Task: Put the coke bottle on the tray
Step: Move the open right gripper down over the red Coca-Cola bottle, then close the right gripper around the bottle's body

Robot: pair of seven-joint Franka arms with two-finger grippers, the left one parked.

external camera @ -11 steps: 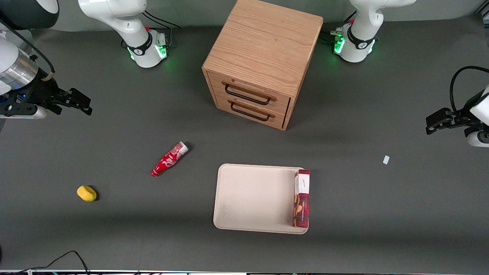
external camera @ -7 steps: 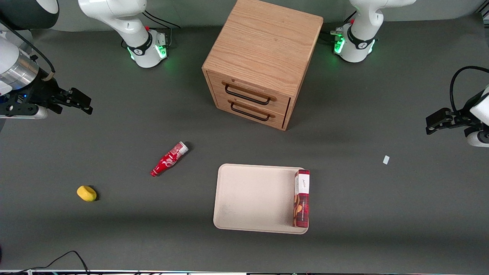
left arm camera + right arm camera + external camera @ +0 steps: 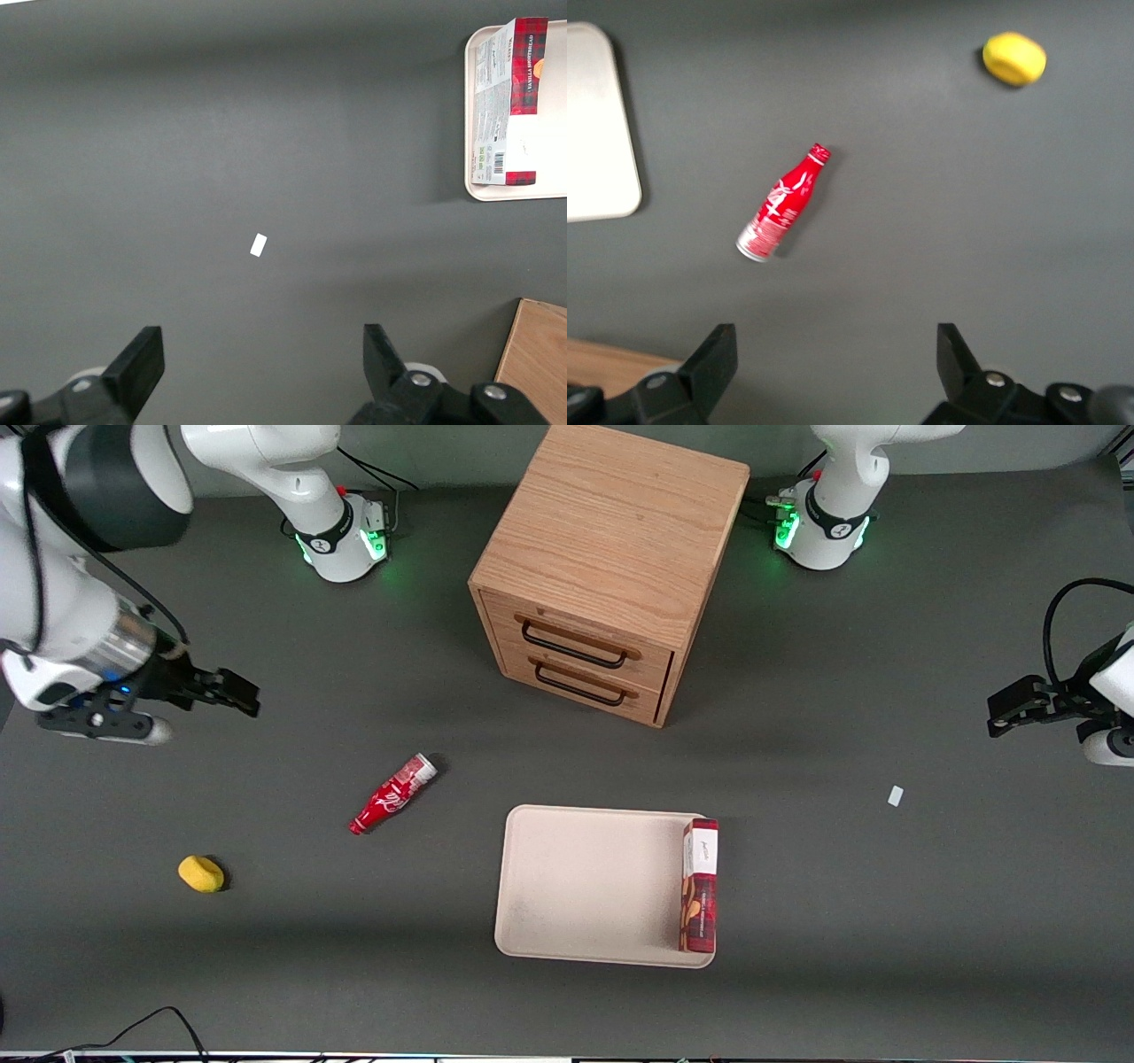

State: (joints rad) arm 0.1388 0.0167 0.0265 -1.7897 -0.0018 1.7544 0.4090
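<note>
The coke bottle lies on its side on the dark table, red with white script, silver base end toward the cabinet, cap end nearer the front camera. It also shows in the right wrist view. The beige tray lies flat nearer the front camera than the cabinet; its corner shows in the right wrist view. My right gripper is open and empty, held above the table toward the working arm's end, apart from the bottle. In the right wrist view the gripper has its jaws wide apart with bare table between them.
A red-and-white box lies on the tray's edge toward the parked arm. A wooden two-drawer cabinet stands farther from the front camera than the tray. A yellow lump lies nearer the camera than the bottle. A small white scrap lies toward the parked arm's end.
My right arm has moved toward the table's middle and slightly nearer the front camera, bringing the gripper closer to the bottle. The bottle, tray and box have not moved.
</note>
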